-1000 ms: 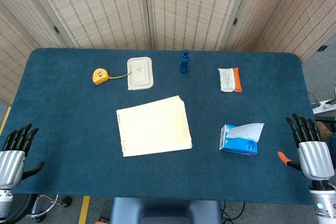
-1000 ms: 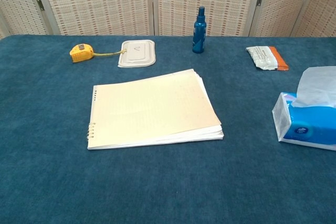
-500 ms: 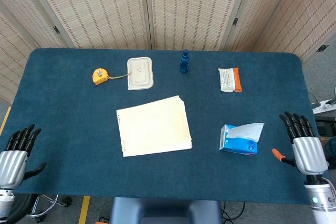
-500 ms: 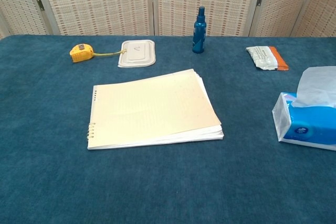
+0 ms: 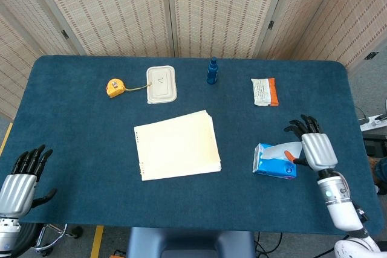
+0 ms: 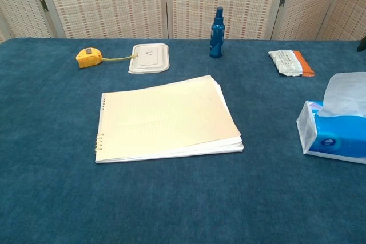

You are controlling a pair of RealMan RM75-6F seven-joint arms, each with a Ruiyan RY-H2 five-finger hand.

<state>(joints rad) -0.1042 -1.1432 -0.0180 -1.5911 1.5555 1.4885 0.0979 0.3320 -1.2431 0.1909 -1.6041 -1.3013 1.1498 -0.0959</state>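
Note:
My right hand (image 5: 314, 147) hovers open just right of the blue tissue box (image 5: 275, 161), its fingers spread and its orange-tipped thumb close to the white tissue sticking out. The tissue box (image 6: 337, 135) also shows at the right edge of the chest view, where only a dark fingertip (image 6: 362, 43) peeks in. My left hand (image 5: 21, 176) stays open at the table's front left corner, holding nothing. A cream spiral notebook (image 5: 177, 145) lies in the middle of the table.
Along the far side of the blue table (image 5: 78, 125) sit a yellow tape measure (image 5: 115, 87), a white lidded container (image 5: 161, 84), a small blue bottle (image 5: 212, 70) and a white and orange packet (image 5: 265, 91). Woven screens stand behind.
My right hand has moved left and forward from the table's right edge to beside the tissue box. My left hand has barely shifted.

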